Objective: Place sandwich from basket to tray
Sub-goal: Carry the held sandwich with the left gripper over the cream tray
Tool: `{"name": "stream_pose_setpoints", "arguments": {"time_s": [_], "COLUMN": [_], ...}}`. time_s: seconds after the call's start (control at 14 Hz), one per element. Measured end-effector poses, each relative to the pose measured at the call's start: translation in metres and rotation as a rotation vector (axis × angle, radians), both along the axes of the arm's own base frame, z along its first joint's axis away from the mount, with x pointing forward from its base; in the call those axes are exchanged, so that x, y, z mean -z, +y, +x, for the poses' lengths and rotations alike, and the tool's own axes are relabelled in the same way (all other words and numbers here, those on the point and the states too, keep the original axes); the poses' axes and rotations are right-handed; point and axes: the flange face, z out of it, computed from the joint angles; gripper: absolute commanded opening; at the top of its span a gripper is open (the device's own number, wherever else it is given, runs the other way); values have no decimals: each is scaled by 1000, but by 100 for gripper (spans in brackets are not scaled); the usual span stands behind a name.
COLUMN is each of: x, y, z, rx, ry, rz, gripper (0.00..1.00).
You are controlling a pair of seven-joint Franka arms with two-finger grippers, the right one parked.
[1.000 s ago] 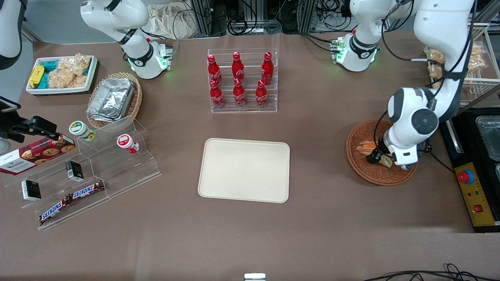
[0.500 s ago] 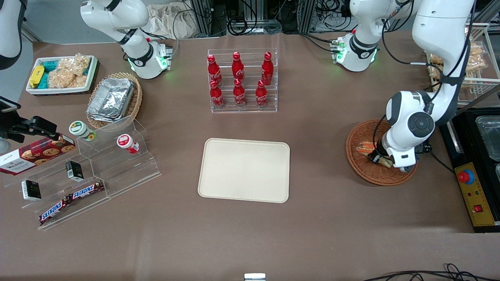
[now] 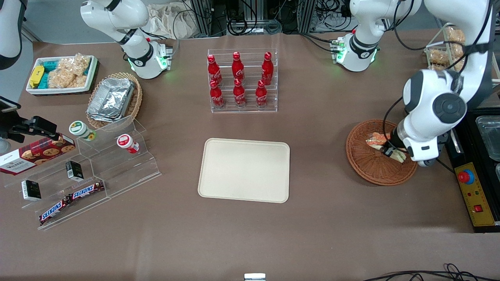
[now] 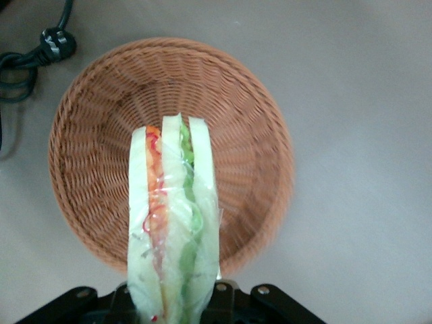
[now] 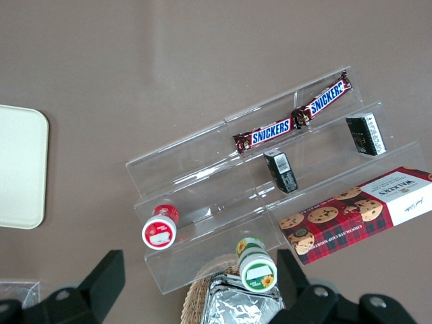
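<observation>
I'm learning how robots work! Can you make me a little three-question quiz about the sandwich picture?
1. True or false: the gripper holds the sandwich.
2. Where is the sandwich now? A) on the tray B) above the basket C) among the bottles
3. Fill in: the tray has ___ on it.

Key: 1 true, it is shut on the wrapped sandwich. 2 B, lifted over the basket. 3 nothing.

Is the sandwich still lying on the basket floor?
No, in the left wrist view the sandwich is clamped in the claw and hangs above the basket, clear of its weave.
</observation>
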Motion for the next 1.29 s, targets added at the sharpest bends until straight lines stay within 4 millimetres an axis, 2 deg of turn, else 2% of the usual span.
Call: {"name": "stream_pose_setpoints", "arguments": {"time_s": [0.14, 0.21, 0.43, 0.57, 0.79, 1.07, 1.29], "x": [-33, -40, -40, -32, -3, 69, 115], "y": [-53, -81, -162, -200, -247, -311, -334], "z": [1, -3, -26, -33, -35, -46, -53], "rx": [75, 126, 325, 451, 586, 773, 876], "ry": [-23, -34, -38, -67, -131, -193, -219], "rz": [-32, -45, -73, -107, -157, -170, -168], "gripper": [0, 0, 0, 0, 0, 0, 0]}}
